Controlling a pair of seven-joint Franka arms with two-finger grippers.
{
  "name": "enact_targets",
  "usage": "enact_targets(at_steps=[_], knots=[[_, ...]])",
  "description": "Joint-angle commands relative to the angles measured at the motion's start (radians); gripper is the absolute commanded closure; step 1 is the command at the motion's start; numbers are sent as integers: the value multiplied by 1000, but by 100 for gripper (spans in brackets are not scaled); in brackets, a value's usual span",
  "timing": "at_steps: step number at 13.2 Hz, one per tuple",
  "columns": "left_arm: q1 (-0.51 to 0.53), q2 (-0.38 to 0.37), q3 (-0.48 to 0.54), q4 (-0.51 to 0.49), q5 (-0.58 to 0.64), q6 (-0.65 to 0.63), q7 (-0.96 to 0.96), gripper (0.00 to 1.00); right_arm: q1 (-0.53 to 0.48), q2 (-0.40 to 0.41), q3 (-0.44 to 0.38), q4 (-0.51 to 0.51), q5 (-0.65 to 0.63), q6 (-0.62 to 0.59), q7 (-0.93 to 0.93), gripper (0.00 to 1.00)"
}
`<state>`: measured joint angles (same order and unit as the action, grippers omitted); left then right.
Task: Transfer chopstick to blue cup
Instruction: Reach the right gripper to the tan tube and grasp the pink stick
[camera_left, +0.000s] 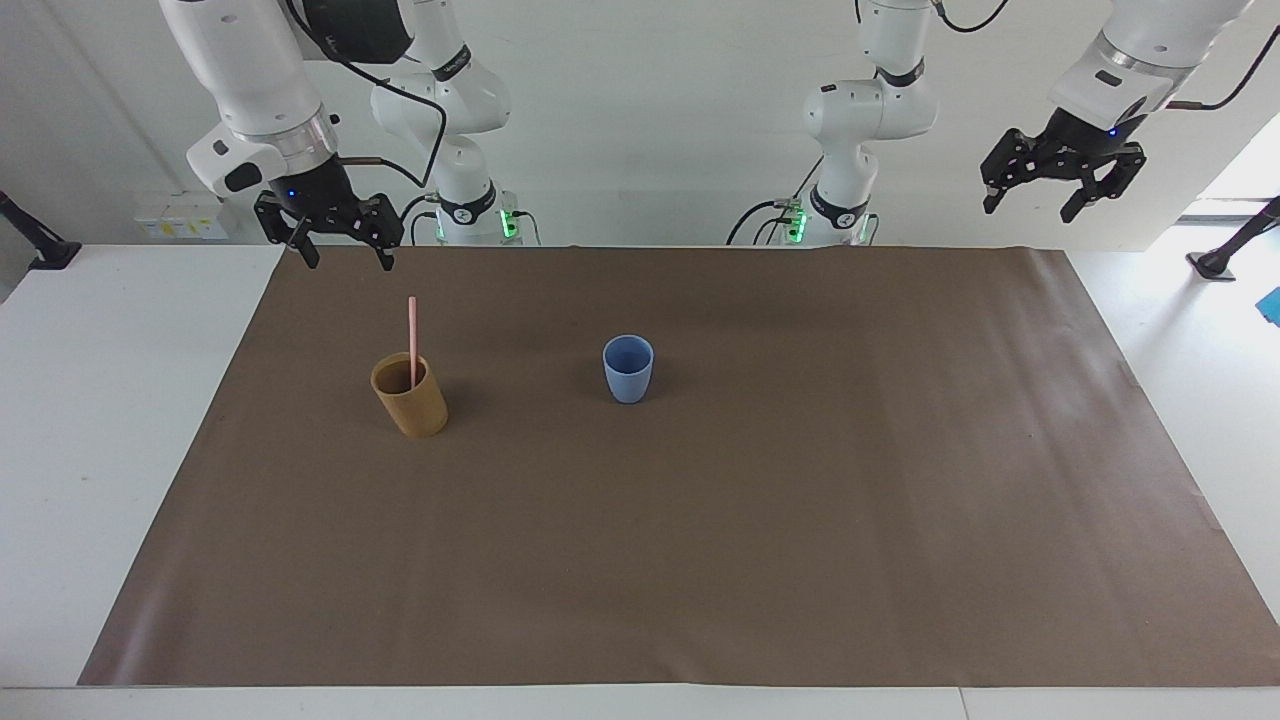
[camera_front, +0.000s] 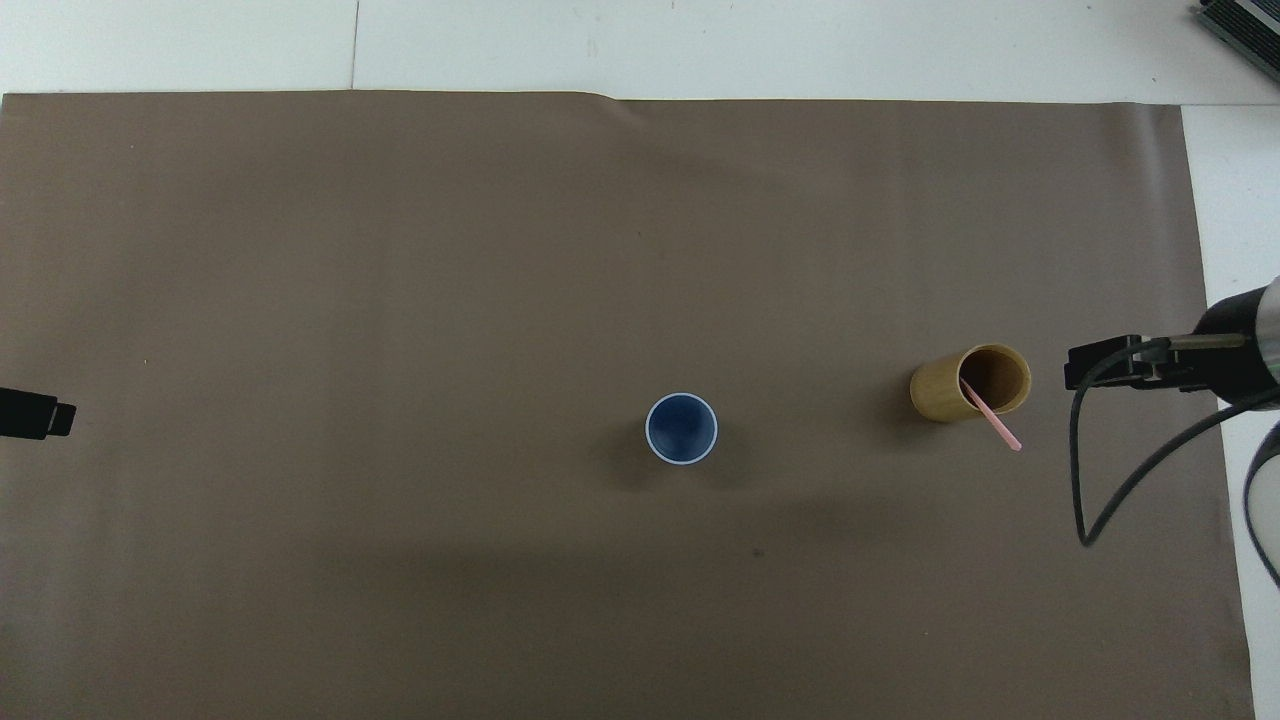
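Note:
The pale pink chopstick (camera_left: 411, 335) (camera_front: 992, 415) stands in the tan-brown cup (camera_left: 410, 396) (camera_front: 968, 383) toward the right arm's end of the mat, its upper half sticking out. The empty blue cup (camera_left: 628, 369) (camera_front: 681, 429) stands upright near the middle of the mat. My right gripper (camera_left: 343, 256) hangs open in the air over the mat's edge by the robots, apart from the chopstick and holding nothing; its body (camera_front: 1130, 363) shows in the overhead view. Held high and open over the left arm's end of the mat, my left gripper (camera_left: 1030, 205) is empty too.
A brown paper mat (camera_left: 700, 560) covers most of the white table (camera_left: 100, 400). A black cable (camera_front: 1110, 480) loops down from the right arm beside the tan-brown cup. Only the two cups stand on the mat.

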<state>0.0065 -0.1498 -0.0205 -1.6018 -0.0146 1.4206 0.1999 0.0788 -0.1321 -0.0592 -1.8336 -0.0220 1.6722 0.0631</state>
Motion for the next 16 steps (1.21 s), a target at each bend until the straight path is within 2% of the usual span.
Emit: enact_targets(at_steps=[1, 3, 4, 6, 7, 9, 10, 14, 16], knots=[[-5, -11, 5, 11, 4, -15, 1, 0, 4, -49, 1, -171, 17, 101, 6, 0], [-6, -13, 1, 11, 5, -14, 1, 0, 3, -47, 1, -243, 31, 156, 8, 0], [-8, -13, -2, 11, 4, -14, 1, 0, 4, -47, 1, -278, 31, 184, 8, 4], [-8, -13, -10, 11, 4, -20, 4, 0, 12, -37, 1, -325, 33, 219, 9, 24], [-6, -11, -19, 13, 4, -19, 4, 0, 24, -34, 1, -328, 40, 225, 11, 39], [-5, -13, -18, 13, 5, -20, 4, 0, 27, -26, 1, -319, 45, 225, 38, 82], [3, -13, -10, 13, 5, -20, 4, 0, 33, -18, 1, -309, 45, 225, 47, 100], [9, -13, -6, 13, 8, -20, 4, 0, 32, -12, 1, -242, 73, 199, 95, 100], [1, -13, -7, 13, 8, -20, 4, 0, 21, -18, -7, -137, 73, 54, 100, 100]])
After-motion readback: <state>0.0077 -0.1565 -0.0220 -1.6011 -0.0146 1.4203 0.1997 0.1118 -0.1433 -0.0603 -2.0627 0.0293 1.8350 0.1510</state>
